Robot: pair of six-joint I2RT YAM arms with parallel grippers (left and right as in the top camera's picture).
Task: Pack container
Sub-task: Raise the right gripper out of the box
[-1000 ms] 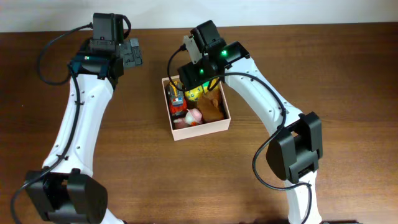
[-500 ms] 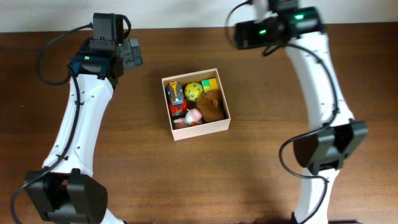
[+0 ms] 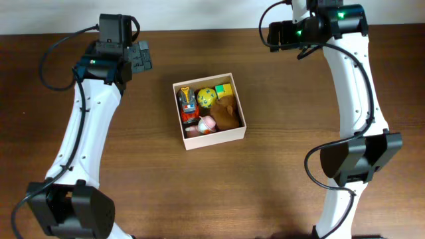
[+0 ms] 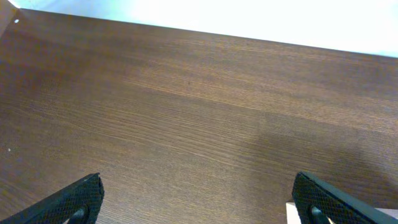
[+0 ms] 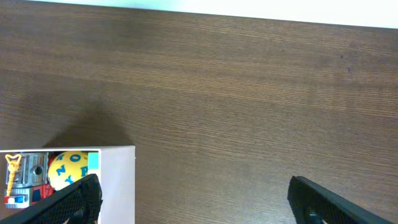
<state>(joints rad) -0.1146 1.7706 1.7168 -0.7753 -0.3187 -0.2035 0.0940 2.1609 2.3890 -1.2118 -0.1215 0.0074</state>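
Observation:
The container (image 3: pixel 216 138), a square cream-white box, sits mid-table and holds several small toys: a yellow ball (image 3: pixel 206 97), a green block (image 3: pixel 224 89), a brown toy (image 3: pixel 227 113), a pink toy (image 3: pixel 206 124) and a red-orange toy (image 3: pixel 188 105). My left gripper (image 3: pixel 141 57) is open and empty, at the back left of the box, over bare wood in its wrist view (image 4: pixel 199 202). My right gripper (image 3: pixel 273 33) is open and empty, at the back right of the box. Its wrist view (image 5: pixel 196 199) shows the container's white wall (image 5: pixel 118 183) and the yellow ball (image 5: pixel 68 168) at the lower left.
The brown wooden table (image 3: pixel 279 179) runs to a white wall at the back edge (image 3: pixel 199 13). Both arm bases stand at the front of the table, left (image 3: pixel 70 209) and right (image 3: pixel 345 159).
My right gripper has lifted from over the container and swung to the back right of the table, empty. The left arm and the container have not moved.

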